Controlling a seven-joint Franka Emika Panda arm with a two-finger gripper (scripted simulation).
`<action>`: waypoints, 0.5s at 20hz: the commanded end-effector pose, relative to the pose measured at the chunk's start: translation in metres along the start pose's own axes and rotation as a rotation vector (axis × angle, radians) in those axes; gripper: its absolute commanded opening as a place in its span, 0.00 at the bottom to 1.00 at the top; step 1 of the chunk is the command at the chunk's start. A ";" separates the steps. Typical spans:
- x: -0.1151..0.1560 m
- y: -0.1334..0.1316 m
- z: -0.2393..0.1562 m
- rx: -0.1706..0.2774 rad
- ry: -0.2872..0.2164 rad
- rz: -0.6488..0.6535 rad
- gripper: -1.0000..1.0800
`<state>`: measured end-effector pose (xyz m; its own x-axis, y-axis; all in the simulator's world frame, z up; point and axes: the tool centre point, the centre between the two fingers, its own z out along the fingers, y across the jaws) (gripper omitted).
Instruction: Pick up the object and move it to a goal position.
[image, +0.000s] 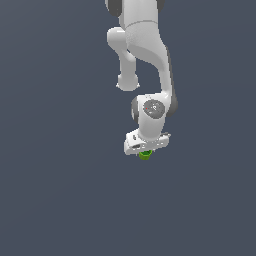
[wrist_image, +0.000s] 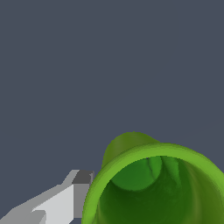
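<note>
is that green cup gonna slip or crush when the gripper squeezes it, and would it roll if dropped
The green cup looks hollow and thin-walled with a rolled rim, so probably light; a hard squeeze might deform it. Its smooth tapered sides could let it slide between the fingers of the gripper. Being round and tapered, it would likely roll in a curve if it landed on its side.

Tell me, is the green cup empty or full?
Empty. The wrist view looks into the open cup and shows its bare green inner wall and bottom, with nothing inside. One finger is beside its rim.
</note>
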<state>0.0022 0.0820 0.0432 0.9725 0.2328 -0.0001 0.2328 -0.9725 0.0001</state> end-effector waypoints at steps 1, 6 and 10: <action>0.000 0.000 0.001 0.000 0.000 -0.001 0.00; 0.001 0.000 -0.005 0.000 0.000 0.000 0.00; 0.002 0.001 -0.022 0.000 0.000 0.000 0.00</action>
<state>0.0030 0.0815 0.0571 0.9725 0.2330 -0.0027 0.2330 -0.9725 0.0000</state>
